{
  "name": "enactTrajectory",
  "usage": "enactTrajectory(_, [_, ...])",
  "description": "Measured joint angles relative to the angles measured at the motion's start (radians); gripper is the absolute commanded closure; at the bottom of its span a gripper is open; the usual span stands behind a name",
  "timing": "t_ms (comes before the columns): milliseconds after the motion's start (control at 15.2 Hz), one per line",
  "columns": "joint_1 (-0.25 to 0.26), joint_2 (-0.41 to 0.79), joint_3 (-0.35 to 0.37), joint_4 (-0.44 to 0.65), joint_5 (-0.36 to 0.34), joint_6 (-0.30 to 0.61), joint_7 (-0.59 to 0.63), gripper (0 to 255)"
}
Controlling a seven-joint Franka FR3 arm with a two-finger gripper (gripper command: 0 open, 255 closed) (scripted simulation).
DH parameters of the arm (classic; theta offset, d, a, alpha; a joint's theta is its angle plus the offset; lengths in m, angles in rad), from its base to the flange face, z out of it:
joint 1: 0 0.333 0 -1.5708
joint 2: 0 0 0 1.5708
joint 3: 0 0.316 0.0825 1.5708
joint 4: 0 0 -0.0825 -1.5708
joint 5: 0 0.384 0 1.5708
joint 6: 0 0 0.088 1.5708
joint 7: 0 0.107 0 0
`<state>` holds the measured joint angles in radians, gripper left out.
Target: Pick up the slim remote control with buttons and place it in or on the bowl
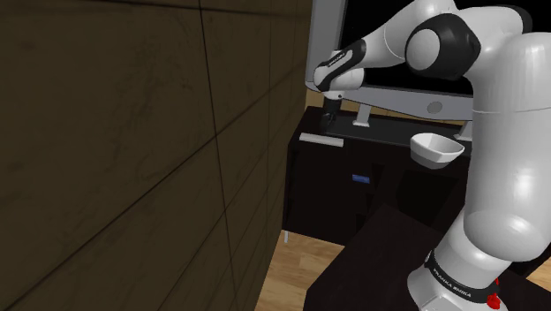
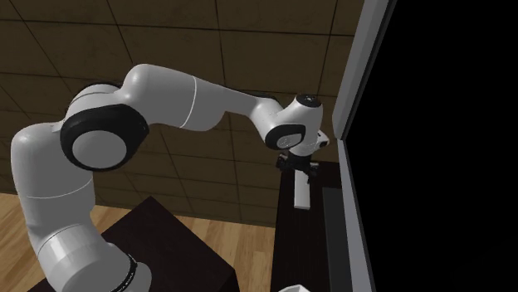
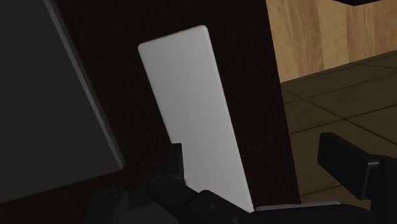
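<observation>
— Directly beneath the gripper (image 1: 329, 115), what is that pale slab?

— That's the remote (image 1: 320, 138). It's drawn plain light grey, and it lies flat on top of the dark cabinet (image 1: 327, 194).

— Has the hand got hold of it?

— No, it's released. The two black fingers (image 3: 347, 162) stand wide apart. One sits at the remote's long edge and the other is well out to the side, past the cabinet's edge. The gripper points down just above one end of the remote. From where I stand I can't tell whether it touches.

— And further out?

— Just behind the gripper stands the television (image 1: 397, 88), grey-framed, with its foot on the same cabinet. Further along the top, well apart from the gripper and over towards the arm's stand, the white bowl (image 1: 437, 148) sits upright.

— Beyond that?

— Wooden floor (image 1: 305, 256) shows below the cabinet's front. On the gripper's other side, away from the bowl, a dark tiled wall (image 1: 132, 159) runs past the cabinet's end.
</observation>
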<state>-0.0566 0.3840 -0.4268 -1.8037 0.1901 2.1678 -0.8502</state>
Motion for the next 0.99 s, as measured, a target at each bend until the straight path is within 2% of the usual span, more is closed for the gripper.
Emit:
enactTrajectory(132, [-0.028,0.087,0.014,0.095,0.019,-0.015,-0.038,0])
enactTrajectory(264, [-0.041,0.133,0.023,0.128,0.031,-0.006,-0.054,0])
enactTrajectory(660, [-0.052,0.180,0.036,0.118,0.050,0.047,-0.070,0])
enactTrajectory(990, [-0.053,0.186,0.038,0.118,0.052,0.053,-0.071,0])
